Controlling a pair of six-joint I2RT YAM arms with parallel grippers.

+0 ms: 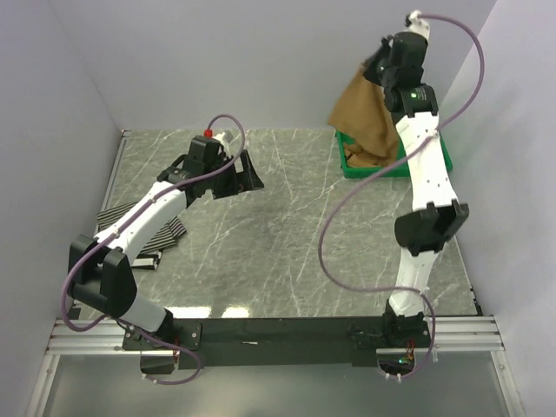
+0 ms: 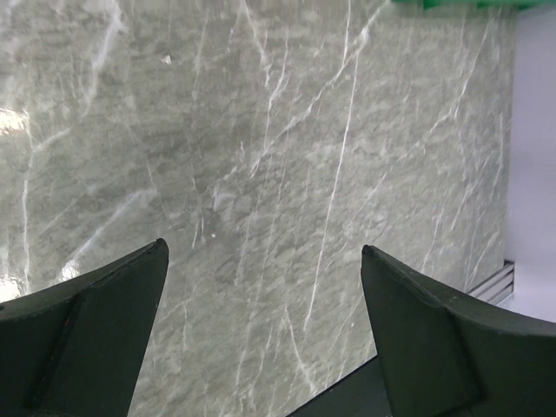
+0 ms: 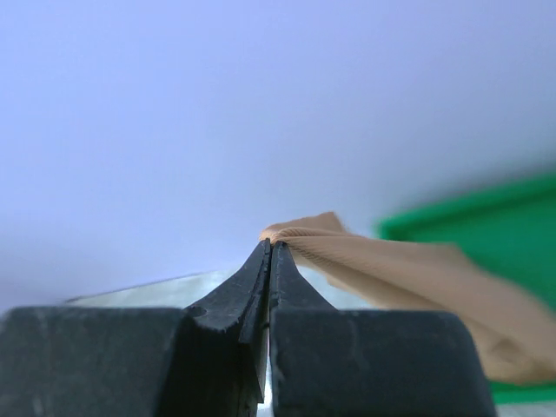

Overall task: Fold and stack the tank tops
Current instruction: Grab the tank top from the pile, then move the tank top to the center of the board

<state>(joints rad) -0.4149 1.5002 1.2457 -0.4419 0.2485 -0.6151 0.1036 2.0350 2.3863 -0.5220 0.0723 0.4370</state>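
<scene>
Right gripper (image 3: 270, 247) pinching tan tank top (image 1: 363, 117) above green tray (image 1: 365, 172); left gripper (image 2: 263, 252) agape

A grey-green marbled table (image 1: 287, 252) is shown. A green plastic tray (image 1: 365, 172) is set on it, below the raised right gripper (image 1: 380, 65). A black-and-white striped tank top (image 1: 169, 233) is laid flat at the table's edge, left of and nearer than the left gripper (image 1: 250, 172).

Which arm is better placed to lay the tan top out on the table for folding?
Right. The right gripper is shut on the tan top, hanging it above the green tray. The left gripper hovers open and empty over the table, away from it.
</scene>
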